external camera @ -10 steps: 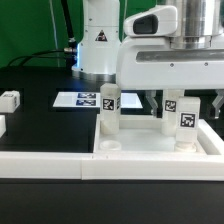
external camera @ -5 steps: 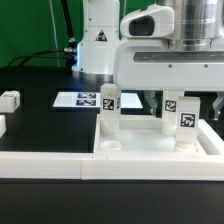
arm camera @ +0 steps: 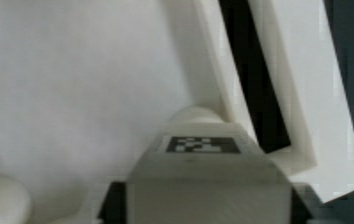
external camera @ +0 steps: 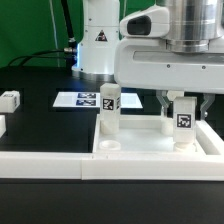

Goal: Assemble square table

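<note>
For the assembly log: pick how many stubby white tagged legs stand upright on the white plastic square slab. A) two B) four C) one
A: on the white plastic square slab only the exterior view's left leg and right leg stand upright.

Reaches arm [external camera: 160,68] forward across the exterior view's right half. Keeps wrist level, with gripper [external camera: 184,106] pointing straight down. Presses dark fingers [external camera: 167,103] against opposite sides of an upright leg [external camera: 184,124] near its top, jaws set narrow.
</note>
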{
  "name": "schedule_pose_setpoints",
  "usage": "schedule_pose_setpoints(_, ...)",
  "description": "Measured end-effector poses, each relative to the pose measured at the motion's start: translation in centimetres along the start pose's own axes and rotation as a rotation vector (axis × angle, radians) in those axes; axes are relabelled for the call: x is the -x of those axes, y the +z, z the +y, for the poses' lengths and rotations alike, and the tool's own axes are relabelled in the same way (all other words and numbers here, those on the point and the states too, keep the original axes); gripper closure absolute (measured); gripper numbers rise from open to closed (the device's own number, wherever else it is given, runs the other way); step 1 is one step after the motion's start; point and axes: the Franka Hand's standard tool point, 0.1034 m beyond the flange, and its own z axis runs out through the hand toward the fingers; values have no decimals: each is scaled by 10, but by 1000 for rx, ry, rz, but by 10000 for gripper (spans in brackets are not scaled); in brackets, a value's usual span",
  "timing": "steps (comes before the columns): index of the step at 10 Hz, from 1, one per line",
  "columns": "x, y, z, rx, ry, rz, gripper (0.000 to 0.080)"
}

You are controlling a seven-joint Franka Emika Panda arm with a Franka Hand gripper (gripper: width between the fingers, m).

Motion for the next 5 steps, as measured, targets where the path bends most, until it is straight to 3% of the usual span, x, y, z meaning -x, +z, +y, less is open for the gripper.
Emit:
schedule_pose_setpoints(2, 0, 1, 0, 0, 144, 2, 510)
schedule_pose_setpoints(5, -3, 1, -6, 1, 593, -2, 509)
